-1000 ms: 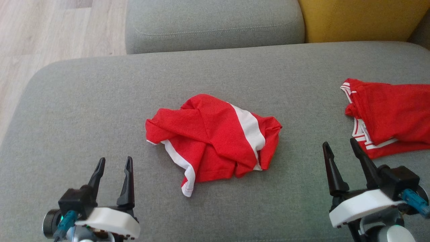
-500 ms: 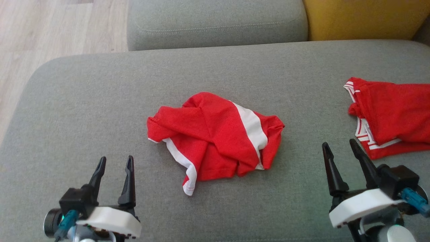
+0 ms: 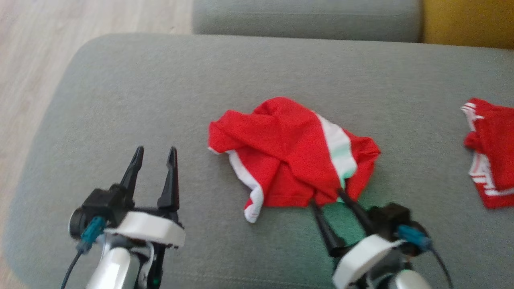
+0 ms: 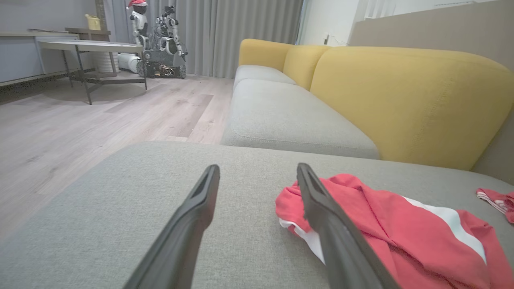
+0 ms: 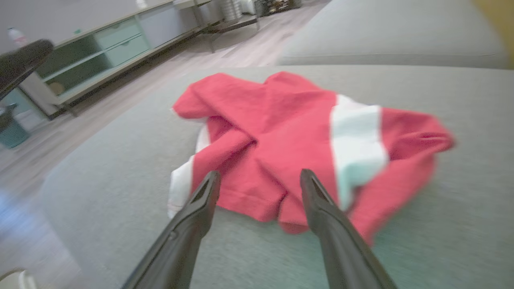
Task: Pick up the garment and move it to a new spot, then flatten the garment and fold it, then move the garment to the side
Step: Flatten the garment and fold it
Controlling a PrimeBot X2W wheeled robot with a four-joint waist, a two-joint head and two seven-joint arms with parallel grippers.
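Garment [image 3: 289, 152], red with a white band, is seen crumpled just right of the middle of the head view, lying on the widest thing in the frame, a grey seat cushion [image 3: 160, 100]. A wooden floor [image 3: 32, 60] is shown along the left edge. A second cushion [image 3: 305, 20] is set along the top edge, with a yellow backrest [image 3: 470, 20] in the upper right corner. A second red garment [image 3: 492, 160], trimmed with white stripes, is cut off by the right edge, well apart from the first.

The left gripper [image 3: 156, 150] is held over bare cushion at the lower left, near the garment's left side but apart from it. Its fingers [image 4: 188, 233] are spread, with nothing between them.

The right gripper [image 3: 326, 197] is placed at the lower right of centre, its fingers also parted. Their tips are met by the garment's near hem. In the right wrist view the hem is framed between the two fingers. Whether cloth is touched cannot be told.
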